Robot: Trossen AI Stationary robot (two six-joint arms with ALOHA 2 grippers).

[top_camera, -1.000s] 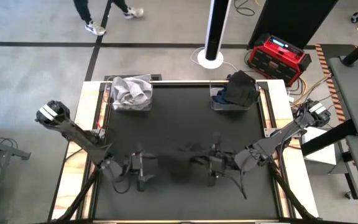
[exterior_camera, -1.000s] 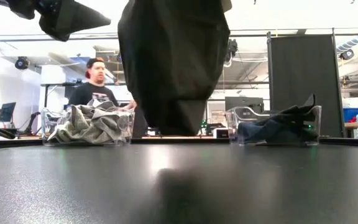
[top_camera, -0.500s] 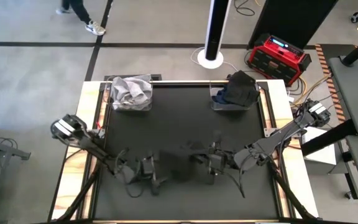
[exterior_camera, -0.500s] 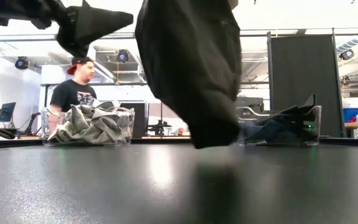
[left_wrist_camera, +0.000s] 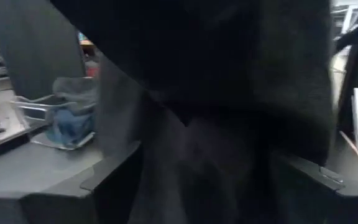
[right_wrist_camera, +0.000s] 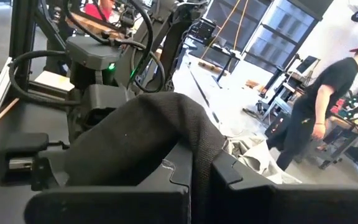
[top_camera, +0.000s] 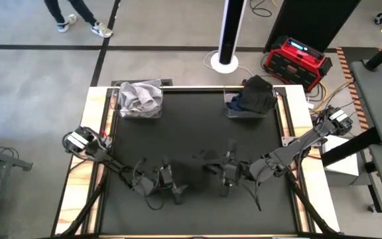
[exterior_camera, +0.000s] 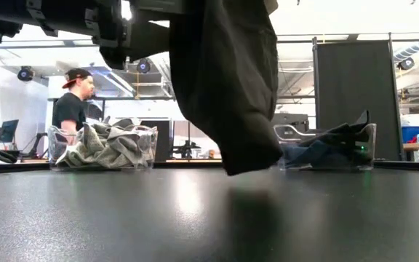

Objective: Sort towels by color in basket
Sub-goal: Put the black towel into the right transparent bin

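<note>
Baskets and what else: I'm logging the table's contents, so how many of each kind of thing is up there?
Clear baskets: 2, one with light towels, one with dark towels
Loose black towel, hanging from the shut right hand: 1
Robot hands: 2, the left hand open beside that towel
Total: 5

Hanging black towel (exterior_camera: 228, 87) mid-table, baskets (top_camera: 140, 99) behind
</note>
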